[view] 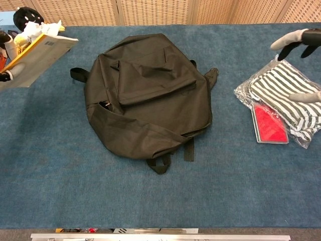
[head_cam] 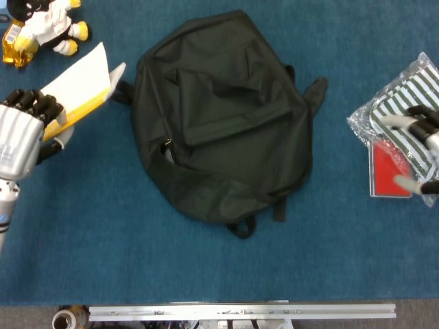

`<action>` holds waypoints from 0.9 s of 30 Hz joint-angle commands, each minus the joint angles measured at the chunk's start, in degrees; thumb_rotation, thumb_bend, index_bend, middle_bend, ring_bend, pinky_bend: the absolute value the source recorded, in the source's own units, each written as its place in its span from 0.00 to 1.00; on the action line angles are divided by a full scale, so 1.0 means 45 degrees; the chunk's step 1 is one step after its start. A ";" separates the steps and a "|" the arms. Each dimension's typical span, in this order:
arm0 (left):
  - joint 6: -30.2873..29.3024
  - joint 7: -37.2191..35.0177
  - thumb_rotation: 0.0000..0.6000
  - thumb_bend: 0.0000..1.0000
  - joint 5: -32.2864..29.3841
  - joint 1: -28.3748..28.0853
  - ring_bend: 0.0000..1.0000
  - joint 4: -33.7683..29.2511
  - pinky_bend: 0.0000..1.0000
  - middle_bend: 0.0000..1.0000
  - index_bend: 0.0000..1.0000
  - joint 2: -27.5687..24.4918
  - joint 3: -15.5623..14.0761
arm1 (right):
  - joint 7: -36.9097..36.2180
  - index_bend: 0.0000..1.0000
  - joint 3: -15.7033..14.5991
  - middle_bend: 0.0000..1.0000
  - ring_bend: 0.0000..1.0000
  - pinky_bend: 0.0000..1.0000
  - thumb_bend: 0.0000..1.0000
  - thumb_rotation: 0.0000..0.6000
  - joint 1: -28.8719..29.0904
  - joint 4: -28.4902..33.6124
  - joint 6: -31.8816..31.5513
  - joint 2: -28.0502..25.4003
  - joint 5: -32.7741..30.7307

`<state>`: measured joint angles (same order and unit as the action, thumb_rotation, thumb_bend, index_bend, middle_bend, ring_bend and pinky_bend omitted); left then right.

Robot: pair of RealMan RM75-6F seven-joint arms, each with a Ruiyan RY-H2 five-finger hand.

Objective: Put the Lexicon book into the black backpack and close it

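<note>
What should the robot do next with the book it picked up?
Probably carry the book, held up by the left hand, toward the black backpack. The backpack looks mostly shut, so the open right hand likely must open it first.

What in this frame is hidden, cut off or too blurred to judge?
- Book title: too small in both views; cannot confirm it reads Lexicon.
- Left hand: cut by the left edge in the chest view; its grip is only partly seen.
- Right hand: blurred and cut by the right edge in both views.
- Backpack zipper: dark folds hide how far it is open.
</note>
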<state>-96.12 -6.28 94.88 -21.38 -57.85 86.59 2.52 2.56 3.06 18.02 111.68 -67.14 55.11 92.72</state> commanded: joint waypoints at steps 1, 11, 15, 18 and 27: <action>-0.0340 0.0182 1.00 0.36 0.0378 0.0171 0.49 -0.0469 0.52 0.61 0.63 -0.0321 -0.0181 | 0.0509 0.25 0.0057 0.35 0.20 0.32 0.10 1.00 0.0809 0.0601 0.1161 0.0275 -0.0248; -0.1065 0.0661 1.00 0.36 0.1318 0.0415 0.49 -0.1129 0.52 0.61 0.63 -0.0834 -0.0490 | 0.2095 0.25 0.0224 0.35 0.20 0.32 0.10 1.00 0.2247 0.0300 0.3071 0.1914 -0.1167; -0.1246 0.0742 1.00 0.36 0.1554 0.0509 0.49 -0.1204 0.52 0.61 0.63 -0.0922 -0.0560 | 0.2861 0.25 0.0266 0.35 0.20 0.32 0.10 1.00 0.2595 -0.0270 0.3297 0.2798 -0.1502; -0.1335 0.0799 1.00 0.36 0.1694 0.0560 0.49 -0.1193 0.52 0.61 0.63 -0.0952 -0.0595 | 0.3288 0.25 0.0269 0.35 0.20 0.32 0.10 1.00 0.2790 -0.0718 0.3354 0.3367 -0.1649; -0.1483 0.0845 1.00 0.36 0.1965 0.0672 0.49 -0.1246 0.52 0.61 0.63 -0.1083 -0.0650 | 0.4333 0.25 0.0176 0.35 0.20 0.32 0.10 1.00 0.3430 -0.2224 0.3740 0.4985 -0.1941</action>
<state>-102.78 -2.48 103.70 -18.37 -63.44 81.75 -0.39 21.21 3.91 32.77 102.64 -50.76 76.42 84.49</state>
